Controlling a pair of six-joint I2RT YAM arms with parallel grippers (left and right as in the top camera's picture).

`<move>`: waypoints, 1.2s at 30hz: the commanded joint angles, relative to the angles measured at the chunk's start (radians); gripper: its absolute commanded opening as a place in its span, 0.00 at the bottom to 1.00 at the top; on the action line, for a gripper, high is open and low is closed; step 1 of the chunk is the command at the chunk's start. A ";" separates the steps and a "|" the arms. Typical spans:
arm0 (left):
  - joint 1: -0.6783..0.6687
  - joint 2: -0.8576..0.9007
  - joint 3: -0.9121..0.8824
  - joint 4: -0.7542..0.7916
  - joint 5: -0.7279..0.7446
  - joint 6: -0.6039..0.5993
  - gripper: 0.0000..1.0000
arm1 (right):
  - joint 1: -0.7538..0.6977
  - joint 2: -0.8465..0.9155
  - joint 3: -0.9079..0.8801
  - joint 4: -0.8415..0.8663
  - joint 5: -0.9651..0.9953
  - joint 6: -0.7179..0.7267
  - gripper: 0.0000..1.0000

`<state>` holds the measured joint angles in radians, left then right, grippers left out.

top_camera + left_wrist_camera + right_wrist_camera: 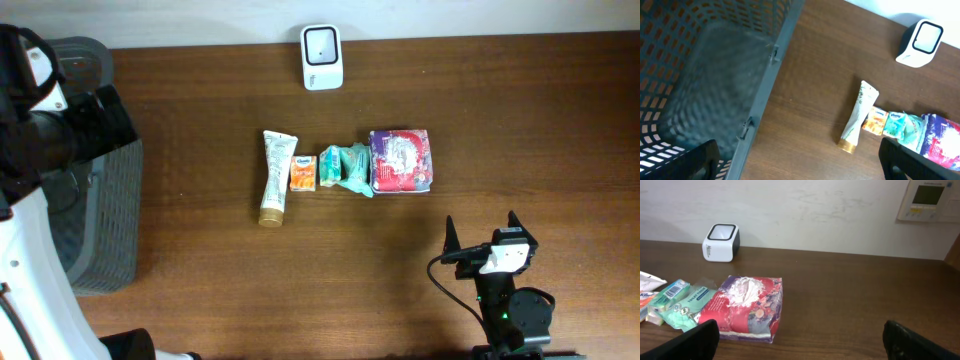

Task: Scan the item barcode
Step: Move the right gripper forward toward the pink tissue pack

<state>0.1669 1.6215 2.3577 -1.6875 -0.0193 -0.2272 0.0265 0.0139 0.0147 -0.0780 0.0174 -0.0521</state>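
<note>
A white barcode scanner (322,57) with a dark window stands at the table's far edge. Below it the items lie in a row: a white tube (276,176), a small orange box (303,172), teal packs (345,168) and a red and purple tissue pack (401,160). My left gripper (800,167) hangs open over the rim of the grey basket (700,75), holding nothing; the tube (857,117) lies ahead of it to the right. My right gripper (800,347) stands open near the table's front, empty, with the tissue pack (747,305) ahead of its left finger.
The grey mesh basket (100,200) stands at the table's left edge under my left arm; its inside is blurred. A wall control panel (929,199) hangs behind the table. Bare wood lies between the item row and my right gripper (481,225).
</note>
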 commanded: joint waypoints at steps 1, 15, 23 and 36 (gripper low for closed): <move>0.006 -0.002 -0.003 -0.001 -0.004 0.013 0.99 | -0.001 -0.007 -0.009 -0.003 0.005 0.007 0.99; 0.005 -0.002 -0.003 0.000 -0.004 0.013 0.99 | -0.001 0.020 0.169 0.659 -0.655 -0.034 0.99; 0.006 -0.002 -0.003 0.000 -0.004 0.013 0.99 | -0.001 0.740 1.003 -0.264 -0.518 -0.420 0.99; 0.006 -0.002 -0.003 -0.001 -0.003 0.013 0.99 | -0.117 1.683 1.726 -1.078 -0.513 -0.122 0.99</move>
<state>0.1688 1.6234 2.3524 -1.6875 -0.0193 -0.2272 -0.0196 1.6615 1.7187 -1.1629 -0.5407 -0.2985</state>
